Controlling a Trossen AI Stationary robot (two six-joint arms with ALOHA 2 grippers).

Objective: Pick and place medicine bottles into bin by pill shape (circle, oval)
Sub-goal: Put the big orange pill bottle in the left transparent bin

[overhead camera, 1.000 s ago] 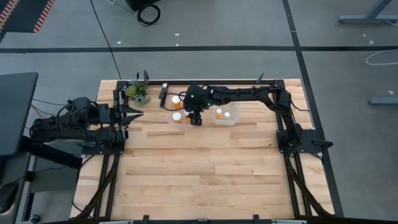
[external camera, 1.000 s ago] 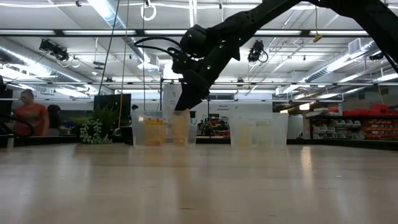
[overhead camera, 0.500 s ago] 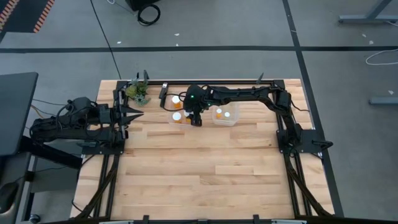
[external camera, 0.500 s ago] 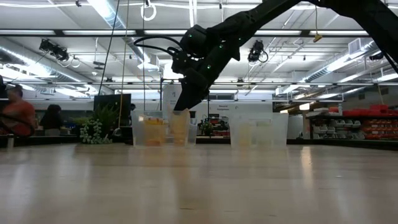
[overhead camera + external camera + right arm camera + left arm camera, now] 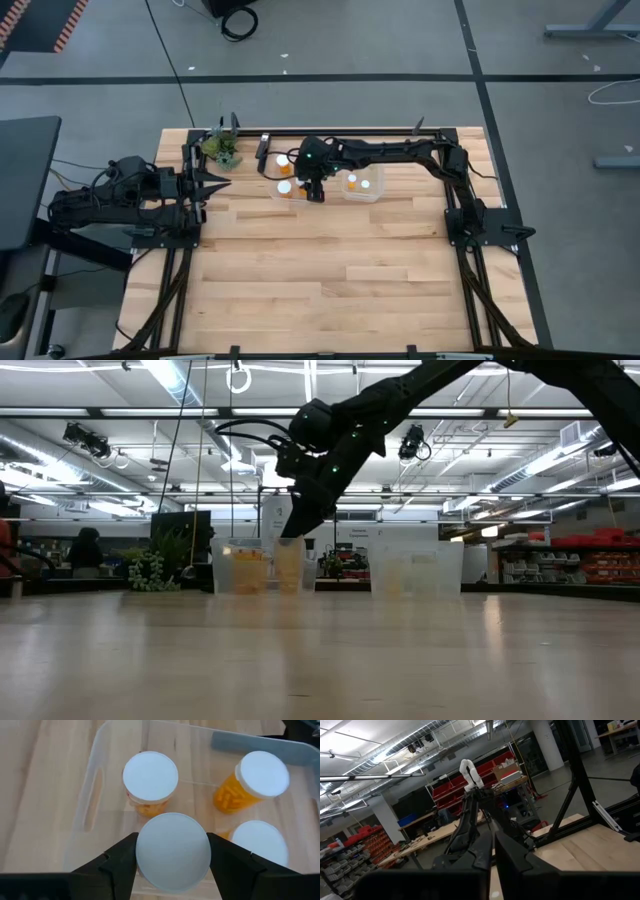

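Note:
My right gripper [image 5: 172, 856] reaches over the left clear bin [image 5: 94, 785] at the table's far side and is shut on a medicine bottle with a round white cap [image 5: 172, 847]. Three more white-capped orange bottles [image 5: 150, 776] [image 5: 261, 774] [image 5: 260, 842] stand on the floor of that bin. In the high view the same gripper [image 5: 315, 190] sits at the bin's near right part. A second clear bin [image 5: 363, 183] to its right holds two bottles. My left gripper [image 5: 215, 183] waits shut at the table's left edge, touching nothing. My right gripper pinches the bottle at its white cap's rim [image 5: 141, 851] between the two fingers [image 5: 120, 862], one on each side. The fingers slant down from the table's right and far side. The bottle hangs upright below them, in the bin's opening [image 5: 290, 565]; its bottom is hidden.
A small green plant [image 5: 222, 148] stands at the far left corner, beside the bins. Dark frame rails [image 5: 455, 215] run along the table's sides. The wide wooden table top [image 5: 330, 270] spreads out nearer than the bins.

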